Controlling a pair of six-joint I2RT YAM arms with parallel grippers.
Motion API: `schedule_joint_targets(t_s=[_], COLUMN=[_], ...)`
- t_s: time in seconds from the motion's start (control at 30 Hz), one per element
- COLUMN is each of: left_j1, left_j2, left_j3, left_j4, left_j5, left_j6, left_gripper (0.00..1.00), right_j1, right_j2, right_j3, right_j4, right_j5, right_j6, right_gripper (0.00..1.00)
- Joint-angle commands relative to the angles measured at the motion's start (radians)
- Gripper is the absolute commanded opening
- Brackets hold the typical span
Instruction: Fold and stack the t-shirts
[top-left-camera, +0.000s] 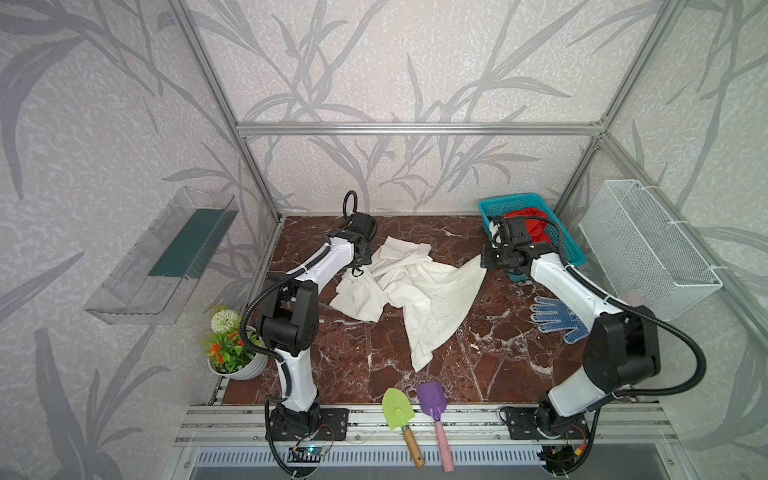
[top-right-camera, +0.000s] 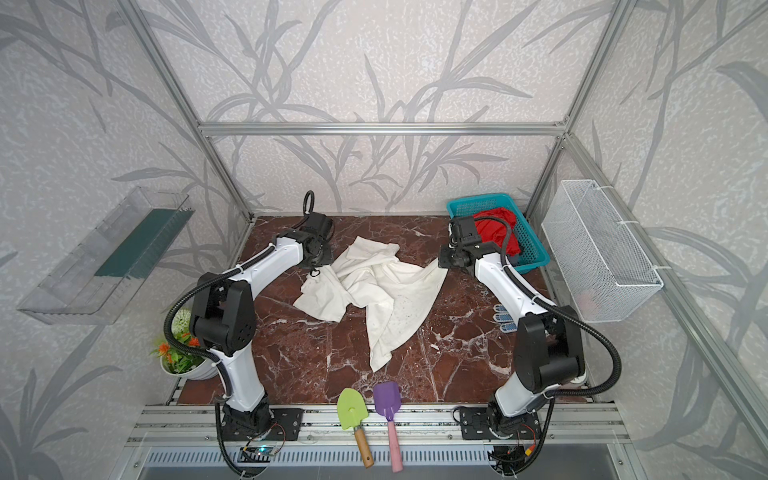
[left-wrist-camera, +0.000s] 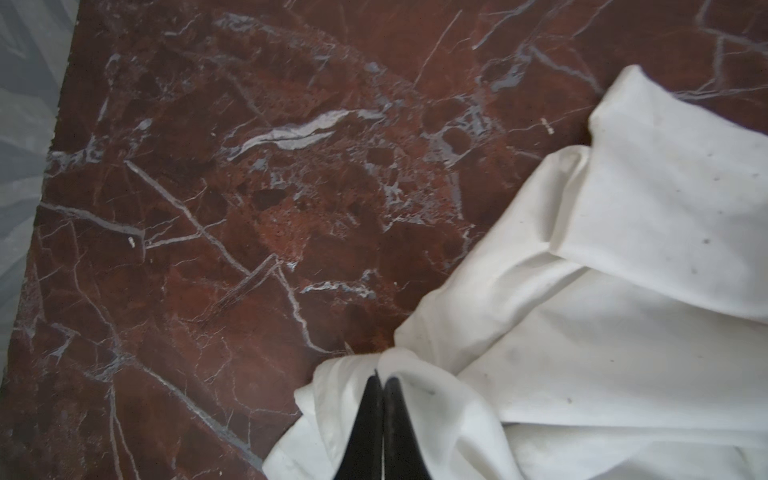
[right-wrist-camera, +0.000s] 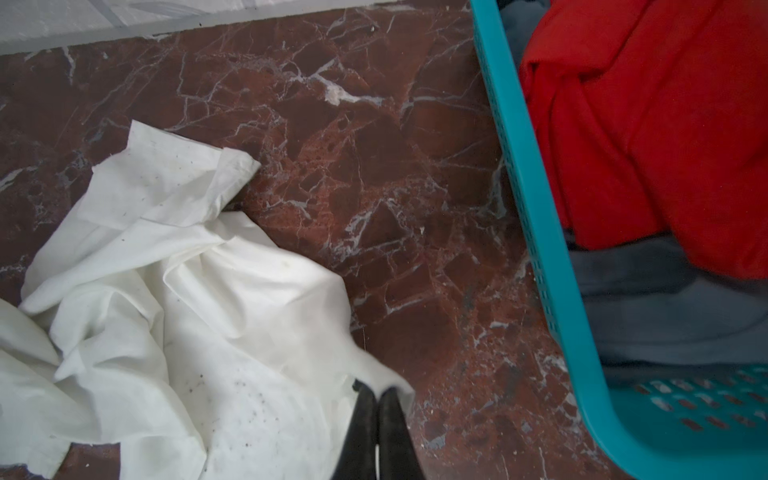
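Table (top-left-camera: 478, 353): white shirt (top-left-camera: 409, 286) crumpled mid-table, red shirt (right-wrist-camera: 665, 124) + grey shirt (right-wrist-camera: 665, 307) in basket (right-wrist-camera: 536, 232). Soft, light, floppy imo, so grab corners/hems. Left gripper (left-wrist-camera: 383, 378) clamped on a bunched edge, right gripper (right-wrist-camera: 376, 395) on a corner.

Cream-white t-shirt (top-left-camera: 411, 286), red t-shirt (top-left-camera: 536, 228), teal basket (top-left-camera: 515, 200), red-brown white-veined marble table (top-left-camera: 478, 353).

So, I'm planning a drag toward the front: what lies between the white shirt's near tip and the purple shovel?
Nothing: only bare marble tabletop separates the white shirt from the purple shovel, in both top views.
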Motion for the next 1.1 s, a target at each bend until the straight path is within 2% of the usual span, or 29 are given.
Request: schedule_joint_targets(t_s=[0.0, 0.23, 0.27, 0.3, 0.33, 0.37, 0.43, 0.47, 0.53, 0.67, 0.77, 0.83, 0.93, 0.97, 1.03, 1.07], left_j1=[0.015, 0.023, 0.024, 0.025, 0.027, 0.031, 0.032, 0.032, 0.032, 0.035, 0.035, 0.036, 0.035, 0.036, 0.036, 0.037], left_j2=[-0.051, -0.045, -0.036, -0.028, -0.020, -0.012, -0.002, 0.003, 0.008, 0.001, -0.010, -0.007, 0.020, 0.022, 0.023, 0.018], left_j3=[-0.048, -0.048, -0.037, -0.032, -0.023, -0.015, -0.013, -0.014, -0.027, -0.031, 0.003, 0.038, 0.090, 0.088, 0.073, 0.062], left_j4=[-0.001, 0.011, 0.012, 0.014, 0.016, 0.013, 0.016, 0.017, 0.030, 0.013, -0.007, -0.038, -0.108, -0.111, -0.112, -0.113], left_j5=[0.006, 0.043, 0.043, 0.044, 0.049, 0.055, 0.070, 0.069, 0.082, 0.110, 0.174, 0.189, 0.182, 0.169, 0.127, 0.103], left_j6=[-0.024, -0.028, -0.026, -0.027, -0.027, -0.025, -0.017, -0.014, 0.000, 0.023, 0.023, 0.039, 0.078, 0.086, 0.094, 0.097], left_gripper=[0.00, 0.00, 0.00, 0.00, 0.00, 0.00, 0.00, 0.00, 0.00, 0.00, 0.00, 0.00, 0.00, 0.07, 0.30, 0.38], right_j1=[-0.007, -0.019, -0.020, -0.020, -0.020, -0.018, -0.009, 0.003, 0.036, 0.126, 0.157, 0.175, 0.175, 0.173, 0.174, 0.175], right_j2=[0.089, 0.383, 0.424, 0.454, 0.482, 0.500, 0.492, 0.466, 0.376, 0.109, -0.052, -0.088, -0.051, -0.039, -0.021, -0.008], right_j3=[0.143, 0.563, 0.626, 0.676, 0.735, 0.783, 0.816, 0.783, 0.639, 0.136, -0.136, -0.199, -0.133, -0.117, -0.104, -0.094], right_j4=[0.043, 0.059, 0.059, 0.048, 0.020, -0.022, -0.110, -0.133, -0.127, 0.032, 0.147, 0.162, 0.062, 0.055, 0.077, 0.083], right_j5=[-0.003, 0.009, 0.000, -0.010, -0.032, -0.060, -0.080, -0.069, -0.043, 0.022, -0.006, -0.036, -0.009, -0.021, -0.082, -0.101], right_j6=[-0.016, -0.043, -0.056, -0.065, -0.072, -0.078, -0.076, -0.075, -0.065, 0.012, 0.082, 0.040, -0.045, -0.046, -0.032, -0.023], right_gripper=[0.00, 0.00, 0.03, 0.20, 0.44, 0.61, 0.79, 0.82, 0.83, 0.83, 0.81, 0.81, 0.79, 0.79, 0.78, 0.78])
